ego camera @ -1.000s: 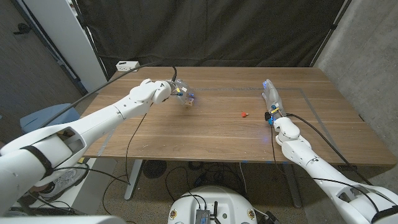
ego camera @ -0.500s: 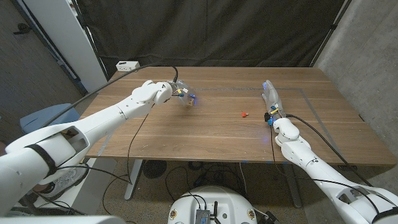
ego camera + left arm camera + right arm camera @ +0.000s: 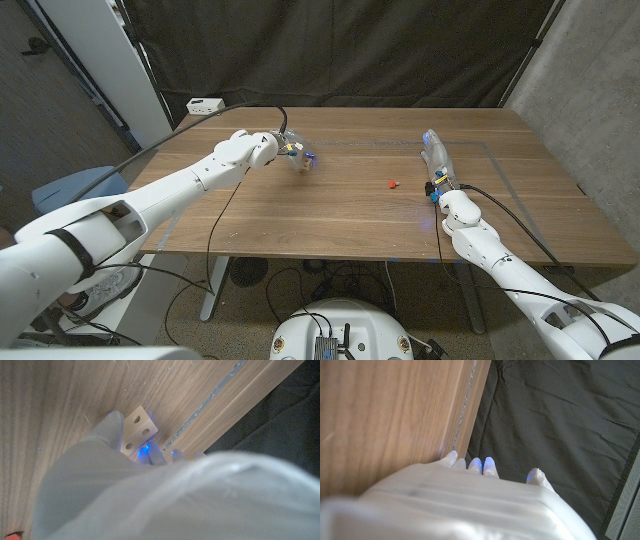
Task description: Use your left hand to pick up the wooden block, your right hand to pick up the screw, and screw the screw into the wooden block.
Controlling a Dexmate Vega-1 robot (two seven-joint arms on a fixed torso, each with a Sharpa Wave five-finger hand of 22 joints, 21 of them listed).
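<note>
**Pale wooden block not yet grasped by the left hand; screw untouched**

Pale wood is seen between the fingers of the left hand: the wooden block, drilled with two holes, is not yet pinched, one fingertip lit blue. In the head view the block is seen at the hand's tip; whether it is lifted or touching the table cannot be told. The holed face is left uncovered, presumably so that the screw can be entered later. The right hand is stood on its edge near the table's right side, fingers extended and holding nothing, judged to be waiting. The small red screw is seen lying on the table between the two hands, nearer the right one.
</note>
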